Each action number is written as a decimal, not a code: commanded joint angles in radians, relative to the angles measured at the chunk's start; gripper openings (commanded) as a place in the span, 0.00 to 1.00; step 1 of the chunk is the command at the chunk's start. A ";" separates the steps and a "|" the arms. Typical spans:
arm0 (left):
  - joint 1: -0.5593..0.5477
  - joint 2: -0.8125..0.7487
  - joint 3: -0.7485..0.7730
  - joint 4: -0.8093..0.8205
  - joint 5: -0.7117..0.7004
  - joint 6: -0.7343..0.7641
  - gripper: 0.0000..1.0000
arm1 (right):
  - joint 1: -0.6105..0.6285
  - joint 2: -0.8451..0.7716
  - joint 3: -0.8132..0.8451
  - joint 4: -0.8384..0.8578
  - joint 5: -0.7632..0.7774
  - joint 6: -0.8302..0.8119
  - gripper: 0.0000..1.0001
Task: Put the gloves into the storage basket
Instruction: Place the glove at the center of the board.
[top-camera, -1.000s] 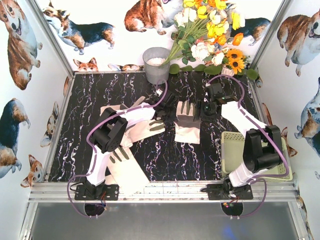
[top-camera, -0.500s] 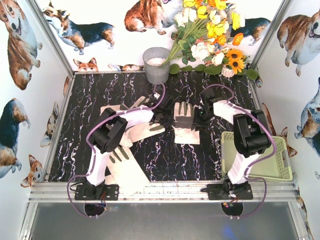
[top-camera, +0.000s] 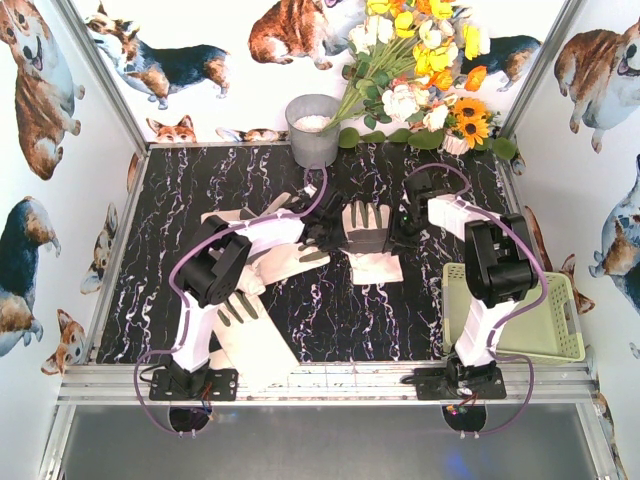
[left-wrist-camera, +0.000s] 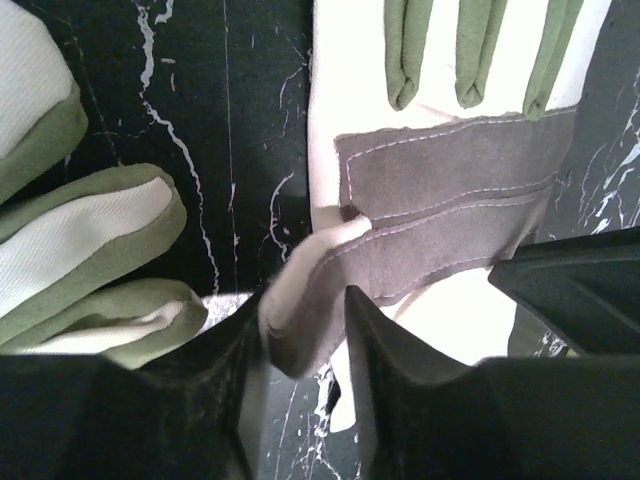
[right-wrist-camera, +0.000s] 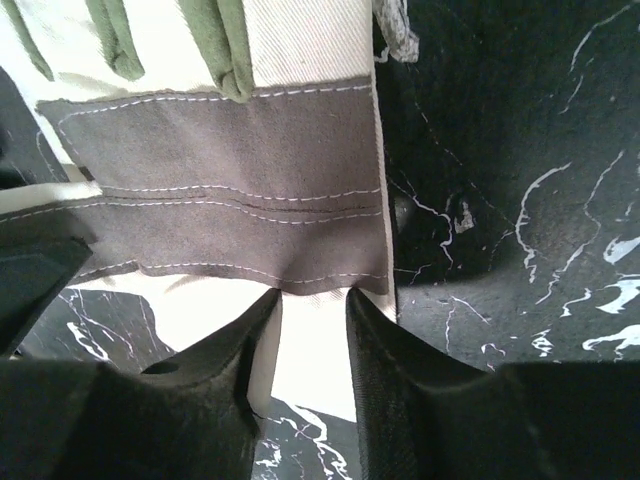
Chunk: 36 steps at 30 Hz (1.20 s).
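**Cream glove (top-camera: 368, 238) pinched from both sides**

Cream fabric with a grey palm patch and olive fingers: that's the glove both arms have hold of. It sits on the black marble table (top-camera: 160, 280), left of the basket (top-camera: 555, 335) and a bit farther back. It's near the basket but not touching it, with its fingers pointing away from the arm bases and its cuff toward them.

We've got the left gripper (top-camera: 328, 232) on the glove edge that faces away from the basket. In the left wrist view, its jaws are closed on a folded-up flap of cream and grey fabric at that edge.

The right gripper (top-camera: 403, 230) is on the edge facing the basket. From its own wrist camera we see the jaws nearly together, with the cream strip just below the grey patch caught between them. So we'd call that one clamped on the glove too.

The basket is pale yellow-green with slotted sides, and the right arm's elbow hangs over its left part.

A second glove (top-camera: 285, 262) lies farther left of the basket than the held one, partly under the left arm. Its olive fingertips are just beside the left gripper. A third glove (top-camera: 250, 340) is well apart from the basket, off to its left. All three are on the table, outside the basket.

A grey bucket (top-camera: 313, 135) stands far back and to the left of the basket, and the flowers (top-camera: 420, 60) are behind the basket.
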 joint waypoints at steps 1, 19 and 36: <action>0.009 -0.080 0.055 -0.046 -0.036 0.037 0.34 | -0.017 -0.054 0.066 0.024 -0.033 0.004 0.39; 0.010 -0.302 0.079 -0.716 -0.617 0.260 0.67 | -0.057 -0.373 0.024 -0.056 -0.225 0.123 0.57; 0.045 -0.138 0.015 -0.706 -0.691 0.394 0.49 | -0.054 -0.484 -0.036 -0.068 -0.241 0.181 0.58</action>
